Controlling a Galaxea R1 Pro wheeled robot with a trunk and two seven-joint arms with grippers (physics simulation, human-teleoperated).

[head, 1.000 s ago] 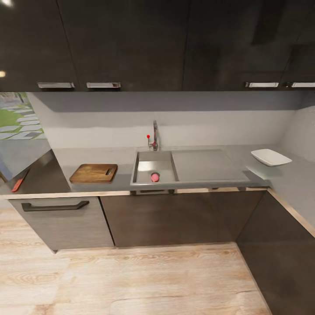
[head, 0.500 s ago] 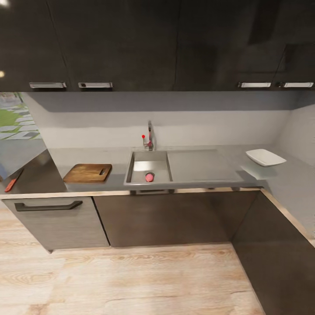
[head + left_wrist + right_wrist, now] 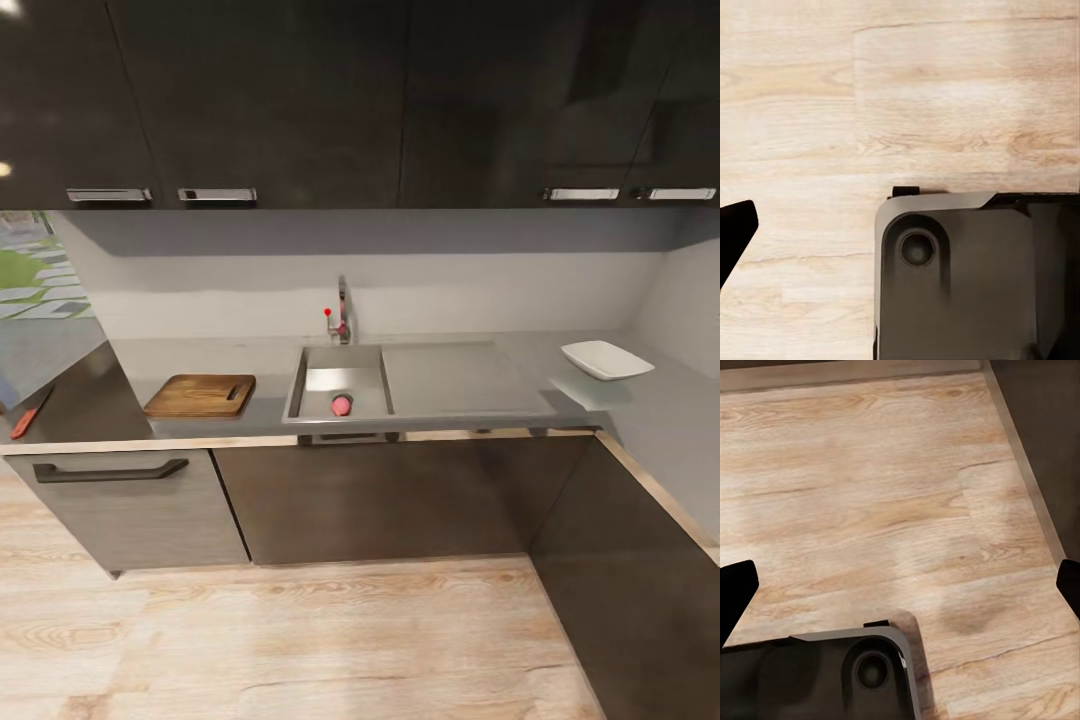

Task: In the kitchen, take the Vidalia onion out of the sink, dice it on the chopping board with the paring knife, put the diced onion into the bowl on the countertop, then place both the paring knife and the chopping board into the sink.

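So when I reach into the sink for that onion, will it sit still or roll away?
The onion looks small and rounded, so it will probably roll if nudged. It lies on the flat basin floor of the sink, near the front wall, which may stop it. Its skin looks smooth, so perhaps slippery.

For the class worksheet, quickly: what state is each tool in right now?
Left tool: cannot be told; one dark fingertip shows over the light wood floor.
Right tool: open, holding nothing.
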